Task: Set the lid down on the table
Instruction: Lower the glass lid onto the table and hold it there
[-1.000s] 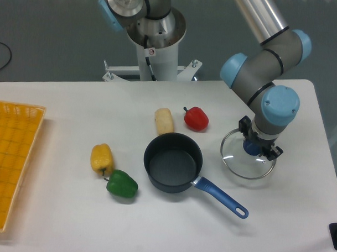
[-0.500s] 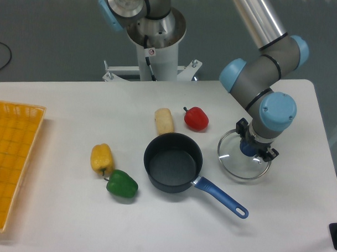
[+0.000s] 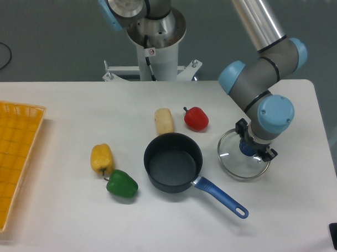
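The gripper point(image 3: 252, 149) is pointing straight down over the lid point(image 3: 244, 157), its fingers clamped on the blue knob directly beneath. The lid is sitting at the right of the table point(image 3: 60, 210), just right of the saucepan point(image 3: 174, 162).

Grey floor point(image 3: 50, 33) behind the work area. Black cable point(image 3: 2, 56) at the left edge. Lighting is even and diffuse.
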Robot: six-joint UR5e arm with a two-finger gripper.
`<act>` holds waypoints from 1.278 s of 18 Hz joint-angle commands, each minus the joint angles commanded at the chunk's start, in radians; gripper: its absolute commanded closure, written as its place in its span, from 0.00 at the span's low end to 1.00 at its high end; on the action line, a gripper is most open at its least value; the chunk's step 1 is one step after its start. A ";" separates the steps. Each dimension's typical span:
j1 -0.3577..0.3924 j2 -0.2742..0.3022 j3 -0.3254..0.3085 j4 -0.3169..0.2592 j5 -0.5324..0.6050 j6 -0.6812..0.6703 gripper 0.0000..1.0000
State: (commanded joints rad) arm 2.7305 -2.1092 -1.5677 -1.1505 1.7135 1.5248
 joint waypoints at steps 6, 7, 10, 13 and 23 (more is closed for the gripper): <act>-0.002 -0.002 -0.006 0.014 0.002 0.000 0.46; -0.002 -0.003 -0.006 0.015 0.002 0.000 0.46; -0.002 -0.005 -0.006 0.015 0.002 0.000 0.46; -0.002 -0.008 -0.006 0.015 0.002 0.000 0.46; -0.005 -0.008 -0.006 0.015 0.028 0.002 0.24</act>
State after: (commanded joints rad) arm 2.7259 -2.1169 -1.5739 -1.1351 1.7411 1.5263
